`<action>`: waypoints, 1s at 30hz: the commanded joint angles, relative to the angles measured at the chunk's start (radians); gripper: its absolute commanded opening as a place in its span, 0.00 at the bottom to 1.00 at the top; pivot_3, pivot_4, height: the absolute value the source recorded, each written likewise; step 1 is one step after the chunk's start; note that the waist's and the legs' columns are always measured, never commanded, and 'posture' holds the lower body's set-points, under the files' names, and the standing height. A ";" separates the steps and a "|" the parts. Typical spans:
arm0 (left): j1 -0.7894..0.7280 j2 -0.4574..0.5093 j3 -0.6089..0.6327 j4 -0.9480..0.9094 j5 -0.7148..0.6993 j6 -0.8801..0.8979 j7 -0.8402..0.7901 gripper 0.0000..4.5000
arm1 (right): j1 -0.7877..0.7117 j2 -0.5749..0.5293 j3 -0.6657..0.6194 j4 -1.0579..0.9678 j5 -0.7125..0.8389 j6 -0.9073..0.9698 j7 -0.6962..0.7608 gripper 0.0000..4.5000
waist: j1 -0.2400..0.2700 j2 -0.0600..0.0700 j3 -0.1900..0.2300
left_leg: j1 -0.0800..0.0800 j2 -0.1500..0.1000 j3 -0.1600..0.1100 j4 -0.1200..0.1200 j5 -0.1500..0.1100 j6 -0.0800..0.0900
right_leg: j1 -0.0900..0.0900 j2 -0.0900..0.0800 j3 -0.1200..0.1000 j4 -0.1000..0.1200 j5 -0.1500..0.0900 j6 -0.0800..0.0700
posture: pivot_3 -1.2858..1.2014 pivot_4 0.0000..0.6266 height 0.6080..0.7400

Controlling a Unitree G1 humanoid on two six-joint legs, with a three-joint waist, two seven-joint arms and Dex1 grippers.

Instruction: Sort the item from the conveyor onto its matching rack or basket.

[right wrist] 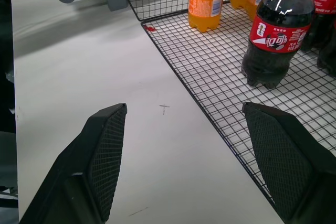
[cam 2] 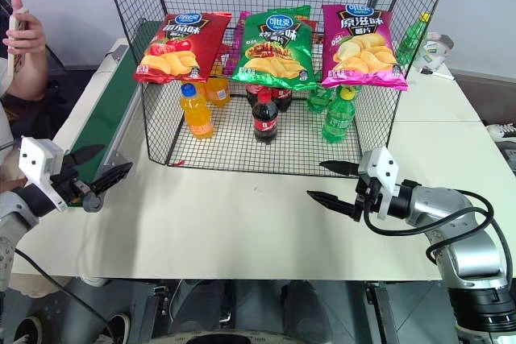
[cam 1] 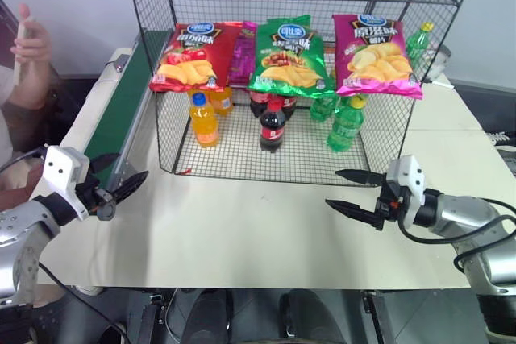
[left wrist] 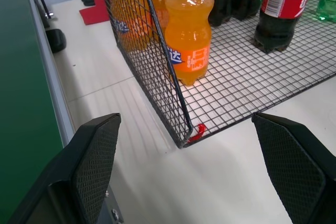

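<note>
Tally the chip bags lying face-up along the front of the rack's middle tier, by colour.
Red chip bag: 1
Green chip bag: 1
Magenta chip bag: 1
Total: 3
Not counted: a purple pack edge between the red and green bags, too hidden to identify.

Green chip bag (cam 1: 286, 58); dark green conveyor (cam 1: 121, 110); black rack (cam 1: 282, 78)

Big pale table (cam 1: 242, 239) here, with a black wire rack (cam 1: 274, 147) sitting on its far half. The green conveyor (cam 1: 121, 110) runs along the table's left edge.
</note>
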 commanded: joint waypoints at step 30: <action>-0.065 0.001 0.004 0.013 -0.004 -0.046 -0.030 0.96 | -0.015 -0.005 0.017 0.026 -0.036 -0.065 -0.002 0.81 | 0.000 0.000 0.000 | 0.000 0.000 0.000 0.001 0.000 0.000 | 0.000 0.001 0.000 0.001 0.000 0.000 | 0.52 0.24 0.99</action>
